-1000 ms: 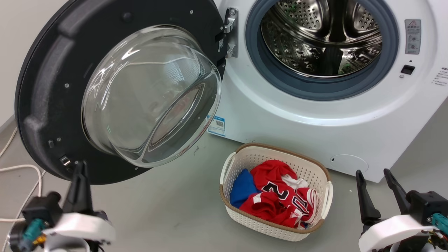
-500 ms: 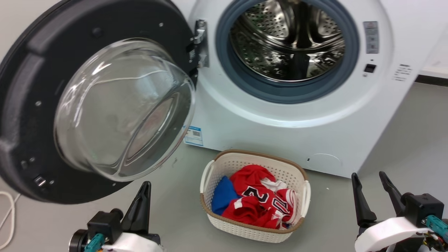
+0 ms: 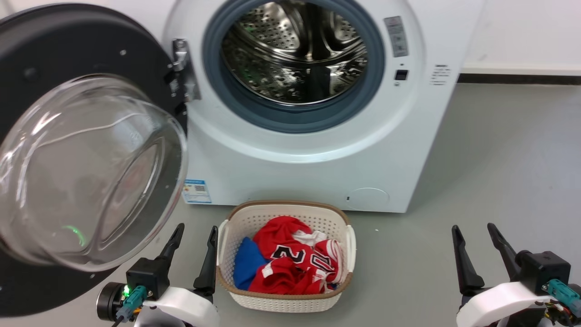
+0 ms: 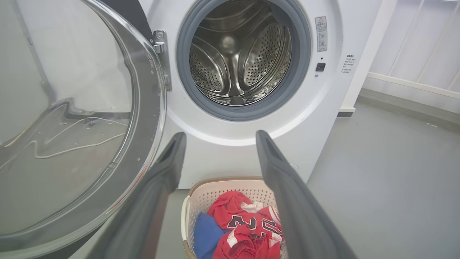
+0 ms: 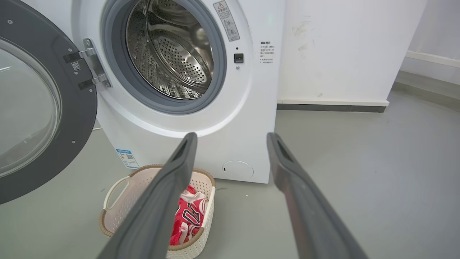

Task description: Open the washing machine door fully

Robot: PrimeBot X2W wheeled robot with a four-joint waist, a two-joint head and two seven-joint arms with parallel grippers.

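Washing machine door [image 3: 86, 172], large, round, glossy black with a clear bulging glass bowl, stands swung out left of the big white front-loading washing machine [image 3: 317, 154], held on its metal hinge [image 3: 184, 68]. The steel drum [image 3: 295, 50] is uncovered. In front, a white woven basket [image 3: 286, 204] holds red and blue clothes [image 3: 290, 263]. The left gripper [image 3: 196, 231], just beside the basket, is spread and empty. The right gripper [image 3: 473, 229], well apart, is spread too.

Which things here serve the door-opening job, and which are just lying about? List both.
Job: large round glossy black washing machine door with clear glass bowl; big white front-loading washing machine.
Lying about: white woven laundry basket; red jersey and blue cloth inside it.
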